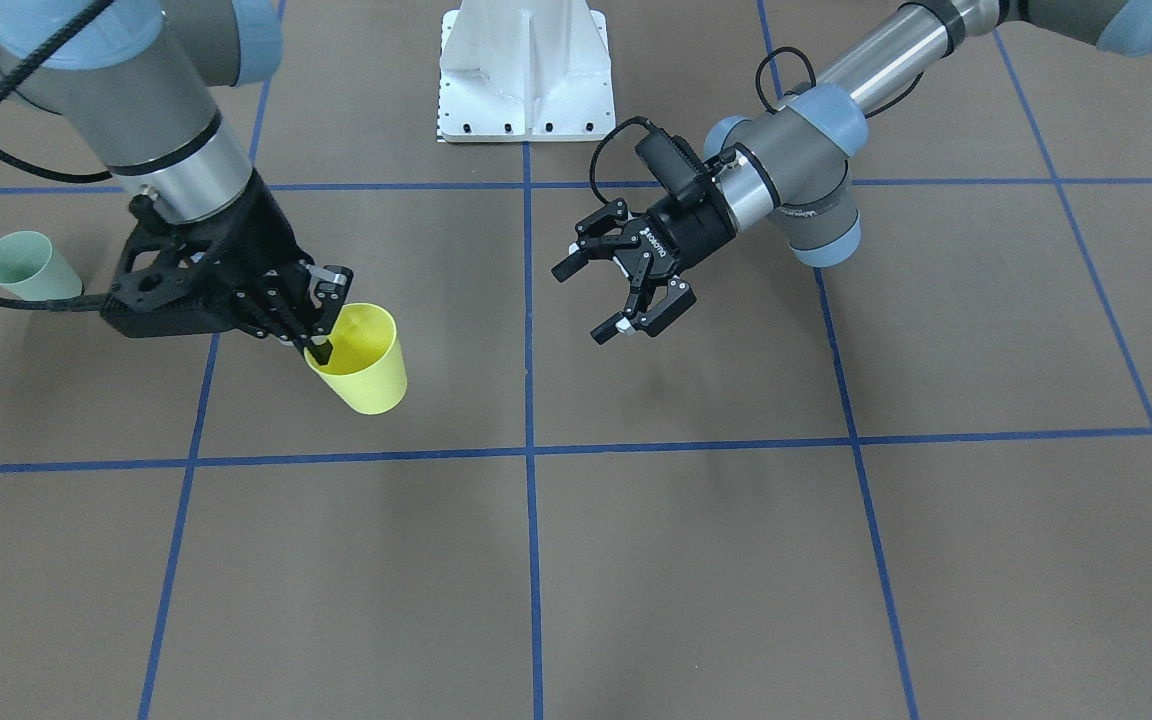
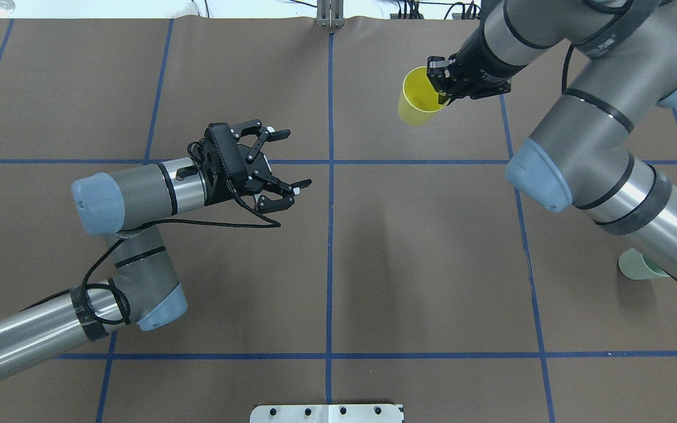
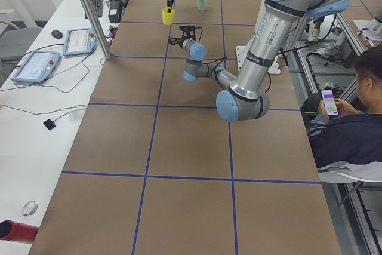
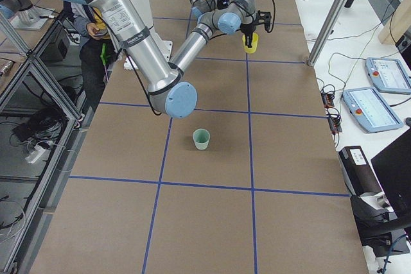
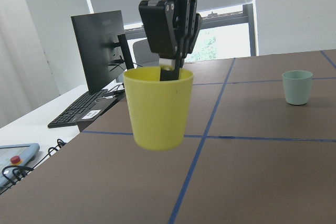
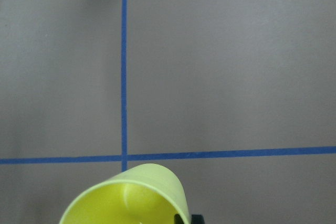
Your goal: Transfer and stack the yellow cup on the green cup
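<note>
In the front-facing view you see the right hand [image 1: 321, 335] on the picture's left, clenched on the rim of the yellow cup [image 1: 361, 365], with one finger inside the mouth and one outside the wall. The green cup [image 1: 26, 268] stands upright, mouth up, at the far left edge, well apart from the yellow one. The left hand [image 1: 586, 300] hangs near the middle, released, with its fingers spread and nothing between them. The brown bench [image 1: 696, 560] is crossed by blue tape lines [image 1: 528, 560].

From overhead, you find the yellow cup at the far side of the bench, right of the centre line, pinched at its rim by the right hand. The green cup is partly hidden under the right arm, near the right edge.

From the left end, both cups look small and far off. A person [image 3: 352, 117] sits at the right edge holding a phone.

From the right end, the green cup stands alone near the middle of the bench, and the yellow cup is far beyond it.

The left wrist camera faces the yellow cup, which is upright and hangs well above the bench, with the green cup behind it to the right.

The right wrist camera shows you only the yellow rim at the bottom, above a crossing of tape lines.
</note>
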You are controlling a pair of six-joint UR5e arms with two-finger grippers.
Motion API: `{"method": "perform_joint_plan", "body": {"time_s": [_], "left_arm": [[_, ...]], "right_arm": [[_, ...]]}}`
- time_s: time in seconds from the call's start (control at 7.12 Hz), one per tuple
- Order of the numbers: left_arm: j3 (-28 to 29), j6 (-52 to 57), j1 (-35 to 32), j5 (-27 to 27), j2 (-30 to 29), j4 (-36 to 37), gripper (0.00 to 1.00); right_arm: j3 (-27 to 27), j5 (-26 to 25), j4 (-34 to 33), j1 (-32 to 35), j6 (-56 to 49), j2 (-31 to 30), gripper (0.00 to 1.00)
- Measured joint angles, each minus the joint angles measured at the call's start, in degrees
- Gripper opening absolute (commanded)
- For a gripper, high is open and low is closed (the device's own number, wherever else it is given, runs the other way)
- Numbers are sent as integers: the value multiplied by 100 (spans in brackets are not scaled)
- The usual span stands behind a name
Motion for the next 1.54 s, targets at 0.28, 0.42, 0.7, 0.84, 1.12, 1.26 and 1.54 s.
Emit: {"method": "perform_joint_plan", "body": {"time_s": [0.28,0.42,0.7,0.84,1.12,1.26,1.54], "left_arm": [[-69,-76,-181,69,36,802,99],[-110,-222,-355,65,89,1220,99],[-290,-384,-813,53,384,2126,99],[-469,-399,-1093,16,620,2670,99],[-888,-354,-1665,-199,1198,3699,100],[-1046,-338,-2005,-505,1426,4141,100],[-1668,-344,-2686,-1039,1977,5214,100]], "right_arm": [[-25,99,-19,443,-475,-281,0],[-32,115,-104,600,-731,-351,0],[-27,248,-356,952,-1400,-494,0],[-7,378,-399,1163,-1813,-675,0],[46,617,-390,1569,-2771,-1170,0],[72,773,-369,1797,-3315,-1456,0],[111,1074,-348,2294,-4417,-2021,0]]}}
